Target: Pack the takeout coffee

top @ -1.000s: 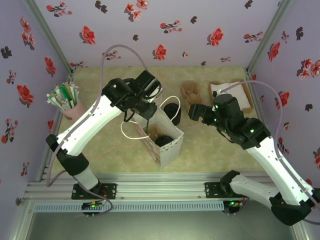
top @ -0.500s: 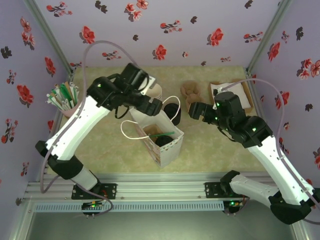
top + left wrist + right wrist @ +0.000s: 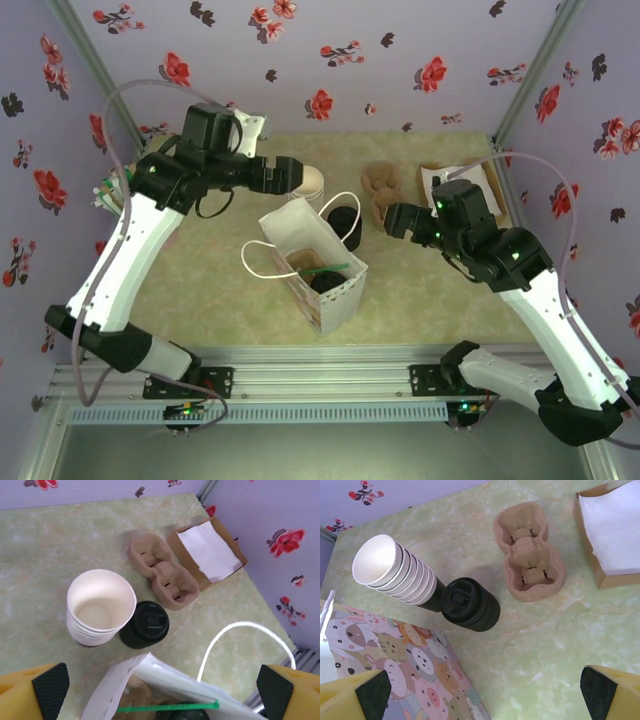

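Takeout coffee, a small dark paper cup with a round black plastic lid (image 3: 325,282), stands inside the open white paper bag with cartoon-animal print and white cord handles (image 3: 296,236), toward the bag's near corner.

1 thin green stick (image 3: 324,267) lies slanted across the bag mouth, just above the lid.

The bag is upright at the middle of the pale green marbled desk (image 3: 230,300).

Just behind the bag are 1 stack of cream-rimmed lidless paper cups (image 3: 100,605) and, just beside it, 1 squat black stack of lids (image 3: 145,625).

Right of these sit a brown pulp 2-cup carrier (image 3: 162,575) and then a brown cardboard box of white napkins (image 3: 207,547).

Left fingers (image 3: 49,686) are spread wide with nothing between them, above the cup stack.

Right fingers (image 3: 372,691) are spread wide and empty, near the carrier and right of the bag.
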Robot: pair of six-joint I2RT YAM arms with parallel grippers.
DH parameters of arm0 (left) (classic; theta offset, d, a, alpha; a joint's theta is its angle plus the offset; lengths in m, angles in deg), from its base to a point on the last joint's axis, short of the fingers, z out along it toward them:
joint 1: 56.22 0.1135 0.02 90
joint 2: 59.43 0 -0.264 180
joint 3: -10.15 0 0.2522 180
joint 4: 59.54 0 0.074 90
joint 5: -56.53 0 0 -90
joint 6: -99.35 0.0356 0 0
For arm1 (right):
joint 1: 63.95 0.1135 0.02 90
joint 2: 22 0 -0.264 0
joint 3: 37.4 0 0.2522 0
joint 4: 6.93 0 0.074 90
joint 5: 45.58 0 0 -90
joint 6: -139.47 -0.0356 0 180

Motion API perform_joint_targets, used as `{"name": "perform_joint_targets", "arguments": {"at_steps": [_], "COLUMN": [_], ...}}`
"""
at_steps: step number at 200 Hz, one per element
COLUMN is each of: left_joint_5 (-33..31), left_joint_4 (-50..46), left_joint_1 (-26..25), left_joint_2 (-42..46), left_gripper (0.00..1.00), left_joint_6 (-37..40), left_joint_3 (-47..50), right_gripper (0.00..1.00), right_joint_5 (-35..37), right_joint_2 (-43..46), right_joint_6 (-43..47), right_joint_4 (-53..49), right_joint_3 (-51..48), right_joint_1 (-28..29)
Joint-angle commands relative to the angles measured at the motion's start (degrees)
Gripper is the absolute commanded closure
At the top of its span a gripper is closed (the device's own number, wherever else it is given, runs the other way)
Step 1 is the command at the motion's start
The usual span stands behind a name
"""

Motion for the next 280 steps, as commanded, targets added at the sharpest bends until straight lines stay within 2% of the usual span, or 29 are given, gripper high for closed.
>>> {"name": "perform_joint_targets", "arguments": {"at_steps": [1,41,133,204,239,253,280], "left_joint_5": [6.6,9.5,11.7,11.7,11.6,11.7,11.6], "left_joint_4": [4.5,7.2,13.5,13.2,11.0,10.1,8.9], "left_joint_1": [1.6,3.1,6.3,6.4,6.3,6.2,5.9], "left_joint_2": [-4.0,-10.0,-23.7,-31.6,-36.5,-37.8,-38.9], "left_gripper": [0.01,0.01,0.01,0.01,0.01,0.01,0.01], "left_joint_6": [-3.5,-5.7,-10.8,-8.9,-7.4,-6.6,-5.3], "left_joint_3": [-1.5,-3.2,-6.4,-10.6,-16.3,-17.9,-19.1], "right_gripper": [0.01,0.01,0.01,0.01,0.01,0.05,0.16], "right_joint_5": [3.1,3.0,-12.7,-8.2,-9.4,-10.8,-9.0], "right_joint_2": [-0.8,-2.0,-10.6,-20.9,-28.2,-31.9,-38.7], "right_joint_6": [0.4,1.6,3.7,0.7,5.2,9.0,14.3], "right_joint_4": [-2.5,-3.8,-0.8,5.3,8.0,7.4,6.3], "right_joint_3": [2.2,2.6,2.0,3.8,7.2,9.5,13.5], "right_joint_1": [-0.5,-3.2,-19.7,-24.7,-27.7,-28.8,-30.4]}}
